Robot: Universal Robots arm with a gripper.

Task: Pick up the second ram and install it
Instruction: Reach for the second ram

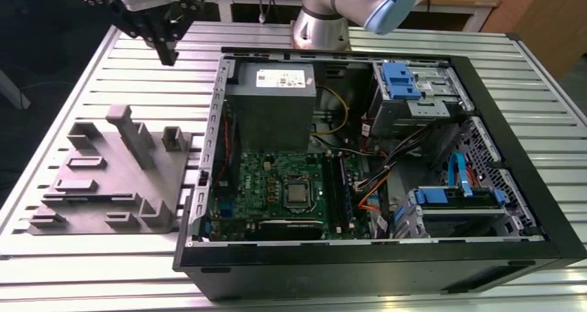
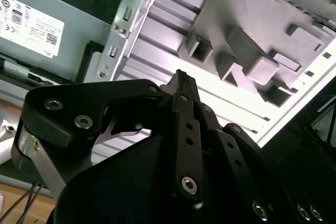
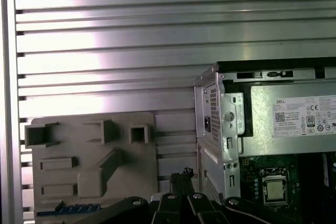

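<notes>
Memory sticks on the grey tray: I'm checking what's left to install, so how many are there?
1: a thin bluish stick standing on its long edge on the grey tray beside the computer case, seen in the first wrist view. The tray's raised blocks may hide others.

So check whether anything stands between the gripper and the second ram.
Nothing visible does. The gripper hangs high, off the tray, fingers shut and empty. The ram stands uncovered on the tray; the upright blocks stand apart from it.
</notes>
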